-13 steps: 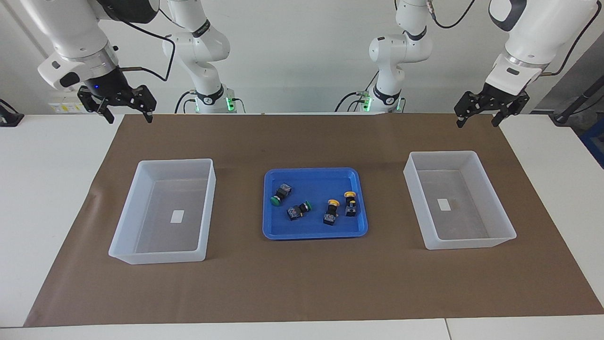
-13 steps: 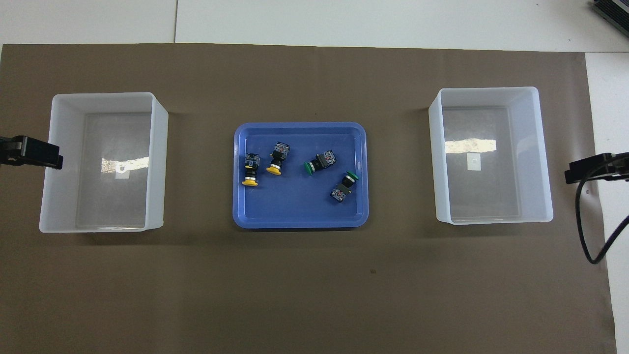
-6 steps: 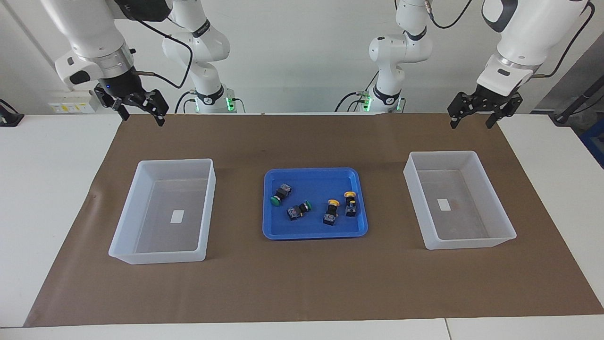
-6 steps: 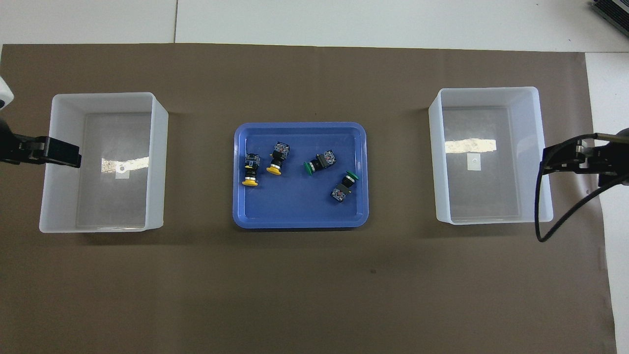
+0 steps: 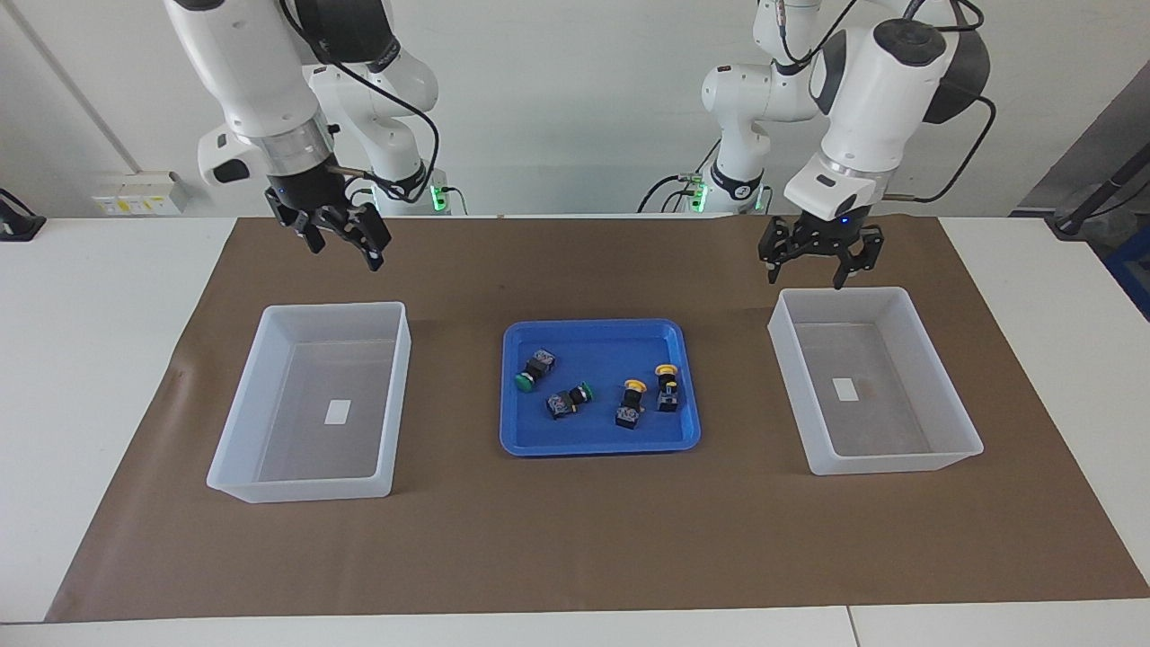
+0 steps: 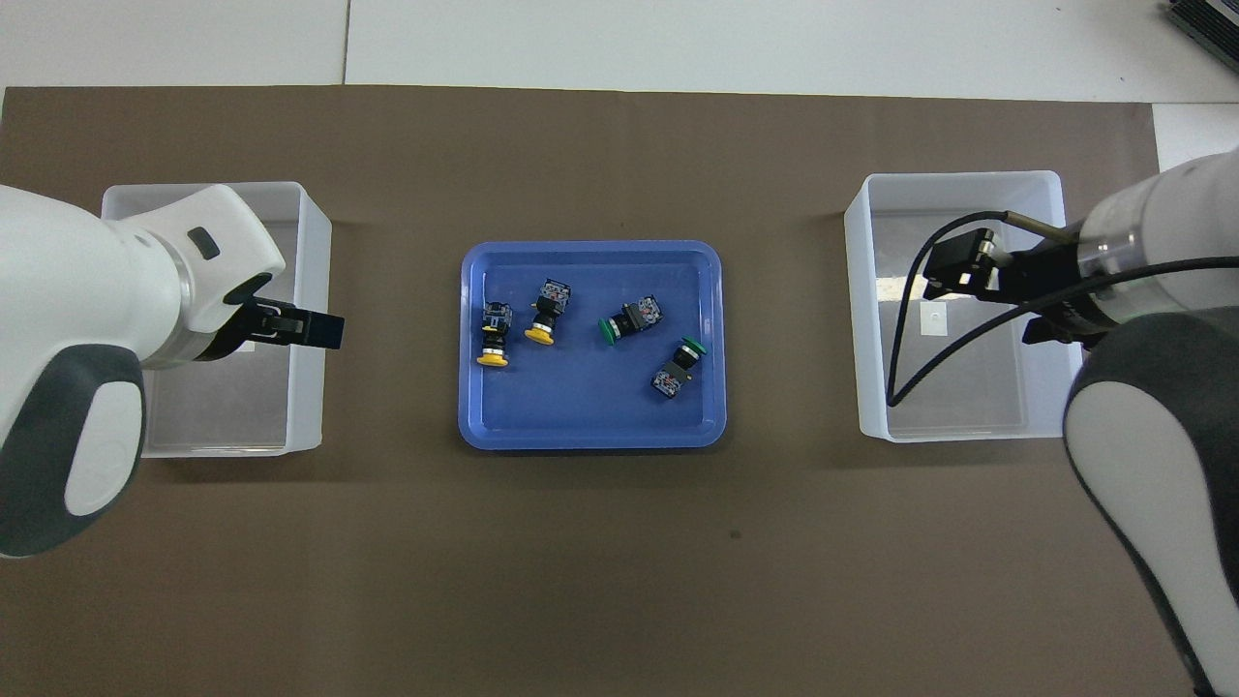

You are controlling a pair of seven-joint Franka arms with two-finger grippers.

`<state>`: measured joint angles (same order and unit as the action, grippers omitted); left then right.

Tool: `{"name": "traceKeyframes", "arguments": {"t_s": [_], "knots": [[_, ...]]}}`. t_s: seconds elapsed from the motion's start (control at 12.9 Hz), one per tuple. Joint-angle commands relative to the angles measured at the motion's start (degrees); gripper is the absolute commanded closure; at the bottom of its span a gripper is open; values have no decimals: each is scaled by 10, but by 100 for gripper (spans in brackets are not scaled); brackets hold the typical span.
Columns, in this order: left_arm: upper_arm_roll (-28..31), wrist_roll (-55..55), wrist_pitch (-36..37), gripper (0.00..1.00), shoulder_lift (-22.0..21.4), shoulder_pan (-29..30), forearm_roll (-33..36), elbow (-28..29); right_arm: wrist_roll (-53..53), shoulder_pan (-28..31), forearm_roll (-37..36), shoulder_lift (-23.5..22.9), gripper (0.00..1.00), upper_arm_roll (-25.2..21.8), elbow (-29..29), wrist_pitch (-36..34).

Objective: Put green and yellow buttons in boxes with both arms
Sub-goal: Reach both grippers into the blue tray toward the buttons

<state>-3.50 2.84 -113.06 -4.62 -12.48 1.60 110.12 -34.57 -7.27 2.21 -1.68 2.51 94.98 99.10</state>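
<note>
Two green buttons (image 5: 532,371) (image 5: 570,399) and two yellow buttons (image 5: 632,402) (image 5: 667,386) lie on their sides in a shallow blue tray (image 5: 597,445) mid-table. In the overhead view the yellow pair (image 6: 494,334) (image 6: 547,310) is toward the left arm's end and the green pair (image 6: 629,319) (image 6: 678,368) toward the right arm's end. One translucent box (image 5: 889,463) stands at the left arm's end and another (image 5: 305,490) at the right arm's end, each holding only a white label. My left gripper (image 5: 805,279) hangs open over its box's tray-side wall. My right gripper (image 5: 346,256) hangs open over its box.
A brown mat (image 5: 575,539) covers the table's middle and carries the tray and both boxes. The bases of the two white arms (image 5: 386,108) (image 5: 755,99), with green lights, stand at the robots' edge. The right arm's black cable (image 6: 900,339) loops over its box.
Both arms have swung in from the table's ends toward the middle and now hang over the boxes. Both grippers stay open. The buttons, tray and boxes have not moved.
</note>
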Motion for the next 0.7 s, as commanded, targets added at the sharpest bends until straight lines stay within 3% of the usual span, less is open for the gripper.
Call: {"name": "traceKeyframes", "arguments": {"t_s": [0.0,0.16,0.31,0.47,0.62], "knots": [[9,62,-86,0,38,-52,1,35,-56,-47,13,-78,0,0,-1,81],[10,103,-154,0,81,-76,1,37,-120,-88,13,-131,0,0,2,171],[9,104,-176,0,89,-76,1,41,-152,-119,13,-164,0,0,27,237],[10,105,-206,0,114,-81,1,40,-180,-135,13,-166,0,0,82,295],[10,137,-243,4,160,-98,3,33,-212,-153,14,-175,0,0,98,307]]}}
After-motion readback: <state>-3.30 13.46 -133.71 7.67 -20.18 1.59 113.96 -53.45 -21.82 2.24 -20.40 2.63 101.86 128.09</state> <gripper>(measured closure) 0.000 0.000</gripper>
